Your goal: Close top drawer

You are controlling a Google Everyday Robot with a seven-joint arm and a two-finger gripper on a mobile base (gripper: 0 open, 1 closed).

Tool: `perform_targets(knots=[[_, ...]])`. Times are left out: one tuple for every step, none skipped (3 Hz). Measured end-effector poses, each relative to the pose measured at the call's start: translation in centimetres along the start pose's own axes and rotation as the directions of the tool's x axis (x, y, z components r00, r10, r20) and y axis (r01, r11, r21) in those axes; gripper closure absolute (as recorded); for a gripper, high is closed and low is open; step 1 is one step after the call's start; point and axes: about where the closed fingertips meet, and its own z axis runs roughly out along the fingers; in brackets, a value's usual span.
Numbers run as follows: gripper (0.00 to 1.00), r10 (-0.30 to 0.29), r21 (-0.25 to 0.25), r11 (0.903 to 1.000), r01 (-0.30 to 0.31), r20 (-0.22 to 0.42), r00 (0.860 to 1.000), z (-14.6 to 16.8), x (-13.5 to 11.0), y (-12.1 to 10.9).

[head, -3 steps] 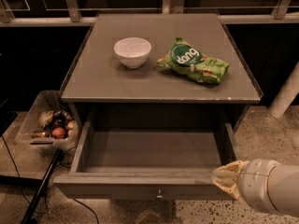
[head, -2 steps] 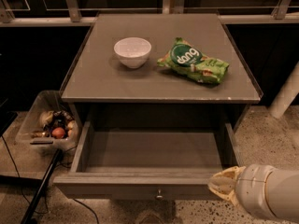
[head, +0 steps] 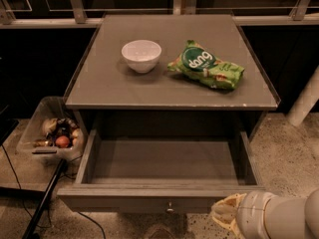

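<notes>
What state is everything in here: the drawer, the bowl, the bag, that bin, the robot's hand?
Top drawer: pulled wide open, nothing inside.
Gripper: low at bottom right, close to the drawer front's right end.
White bowl: upright, looks empty.
Green snack bag: lying flat.
Plastic bin: on the floor, holding mixed items.

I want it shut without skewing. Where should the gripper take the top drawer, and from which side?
Take the small round knob at the centre of the flat front panel of the top drawer, coming from the front. The knob sits midway, so a push there should run straight. The gripper is low, right of the knob.
</notes>
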Motion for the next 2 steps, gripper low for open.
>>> perform_targets(knots=[[1.00,0.013,-0.010,0.9999,-0.013,-0.010,1.000,2.5,1.0,0.4],[1.00,0.029,-0.015,0.9995,-0.029,-0.027,0.999,5.7,2.5,0.2]])
